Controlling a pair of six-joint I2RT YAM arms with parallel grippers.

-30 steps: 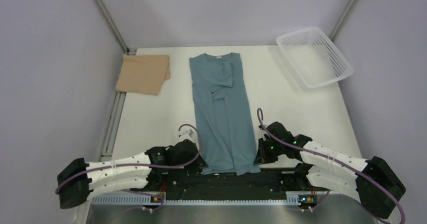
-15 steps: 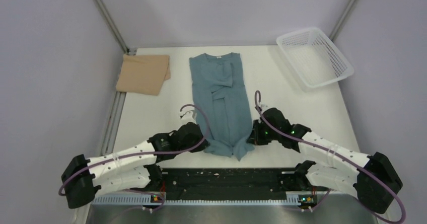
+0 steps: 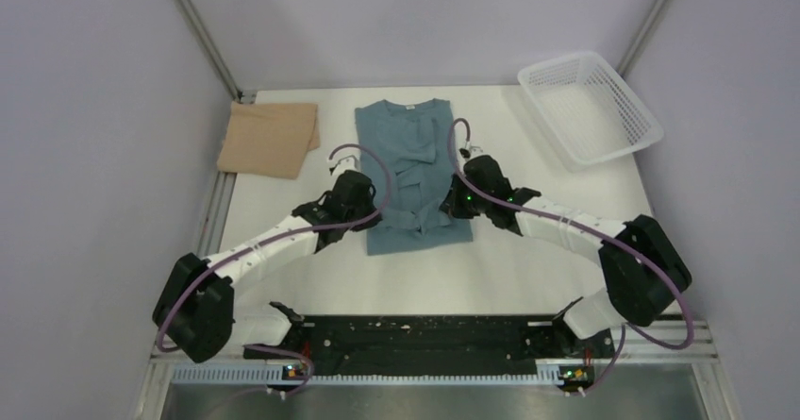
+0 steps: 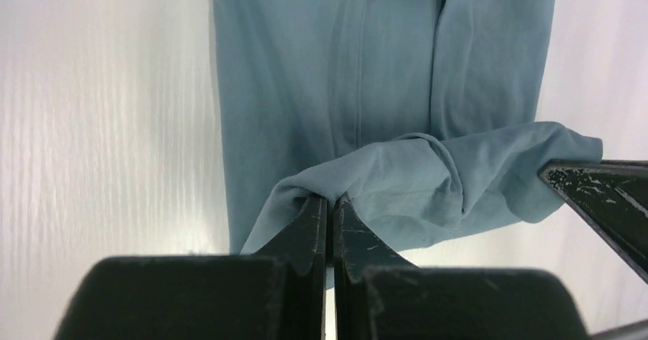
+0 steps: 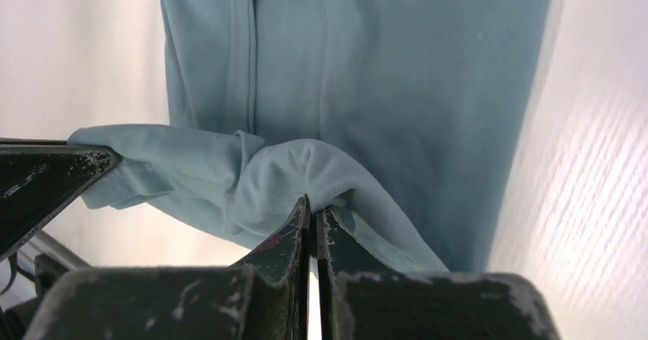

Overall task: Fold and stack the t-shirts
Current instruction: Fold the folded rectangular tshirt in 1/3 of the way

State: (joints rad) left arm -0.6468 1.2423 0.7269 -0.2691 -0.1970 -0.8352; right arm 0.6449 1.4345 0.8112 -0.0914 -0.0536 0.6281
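The teal shirt point(image 3: 413, 156) lies lengthwise on the middle of the tabletop point(image 3: 528, 250), collar at the far end and sleeves folded in across the chest. I have its near hem lifted and doubled over the body. My left gripper point(image 3: 372, 214) is clamped on the left hem corner and my right gripper point(image 3: 451, 208) on the right one. In both wrist views the fingers are pressed together with cloth pinched between them.

To do this fold well, I judge that I should carry both corners toward the collar level with each other and at the same pace. The hem sags and bunches between my grippers, so easing them slightly apart should pull it straight before I lay it down. I would lower the hem onto the middle of the shirt, edges matched to the sides beneath, and let go only once the cloth rests flat. If one side leads, the fold will come out skewed.

The tan shirt point(image 3: 269, 139) sits folded at the far left, well apart from the teal one; the stacking is not yet done.

The white mesh basket point(image 3: 549, 118) stands at the far right corner, and I see nothing in it.
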